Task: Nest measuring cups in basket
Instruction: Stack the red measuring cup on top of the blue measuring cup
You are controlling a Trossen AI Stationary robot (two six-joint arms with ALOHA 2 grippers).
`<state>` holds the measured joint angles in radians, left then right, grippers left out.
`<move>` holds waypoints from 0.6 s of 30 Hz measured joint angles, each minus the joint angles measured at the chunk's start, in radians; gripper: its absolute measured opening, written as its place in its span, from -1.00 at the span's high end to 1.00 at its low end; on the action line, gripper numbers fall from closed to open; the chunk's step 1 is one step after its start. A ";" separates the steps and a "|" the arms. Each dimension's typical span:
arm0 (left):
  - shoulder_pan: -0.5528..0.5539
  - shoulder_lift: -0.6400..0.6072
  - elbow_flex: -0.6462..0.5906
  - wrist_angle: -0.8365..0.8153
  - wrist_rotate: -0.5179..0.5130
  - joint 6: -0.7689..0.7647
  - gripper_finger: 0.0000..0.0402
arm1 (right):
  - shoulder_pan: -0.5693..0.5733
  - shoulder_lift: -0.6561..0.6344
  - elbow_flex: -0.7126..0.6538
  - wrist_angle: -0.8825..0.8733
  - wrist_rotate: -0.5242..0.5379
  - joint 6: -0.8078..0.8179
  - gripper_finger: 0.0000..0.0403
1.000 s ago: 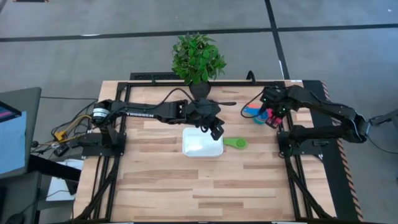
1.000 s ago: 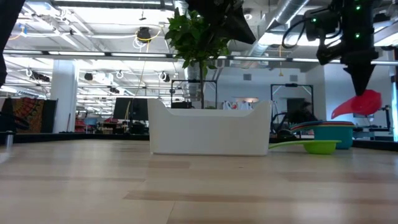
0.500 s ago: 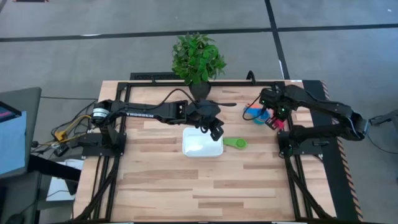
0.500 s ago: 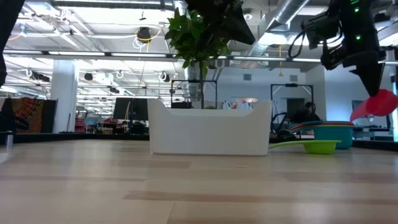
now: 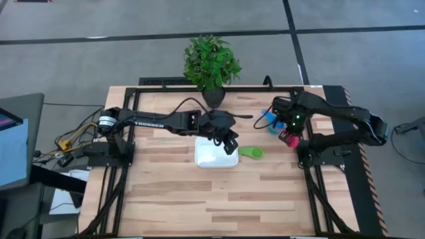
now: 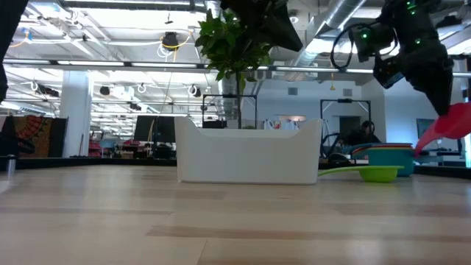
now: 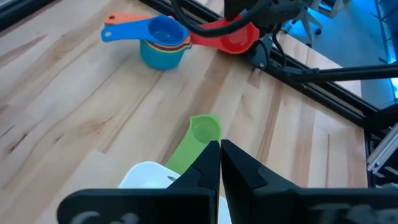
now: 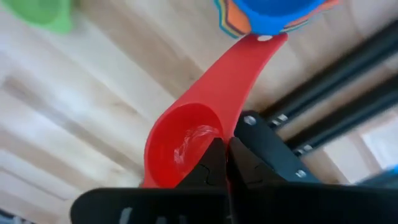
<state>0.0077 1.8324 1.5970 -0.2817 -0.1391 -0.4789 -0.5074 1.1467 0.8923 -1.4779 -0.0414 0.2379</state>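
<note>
Wooden tabletop: right gripper point(image 5: 289, 135) pinches the red measuring cup point(image 8: 186, 140) aloft, close to the other measuring cups; left gripper point(image 5: 230, 140), fingers pressed together, hovers over the basket's corner.

Open industrial lab hall: exposed ceiling ducts point(image 6: 346, 15), fluorescent strip lights point(image 6: 110, 6), equipment racks point(image 6: 221, 110), grey concrete floor point(image 5: 80, 60) around the desk point(image 5: 219, 199).
</note>
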 joint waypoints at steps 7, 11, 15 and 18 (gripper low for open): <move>-0.007 0.000 0.000 -0.001 -0.005 0.000 1.00 | 0.071 -0.002 0.003 -0.010 -0.081 0.032 0.98; -0.008 0.000 0.000 -0.019 -0.006 -0.004 1.00 | 0.120 -0.025 0.049 -0.055 -0.097 0.050 0.98; -0.009 0.000 0.000 -0.032 -0.006 -0.005 1.00 | 0.136 -0.064 0.115 0.034 -0.087 0.051 0.96; -0.009 0.000 0.000 -0.035 -0.006 -0.001 1.00 | 0.114 -0.105 0.114 0.226 0.000 0.050 0.98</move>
<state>-0.0013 1.8324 1.5970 -0.3167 -0.1452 -0.4798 -0.3934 1.0420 1.0062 -1.2522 -0.0416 0.2882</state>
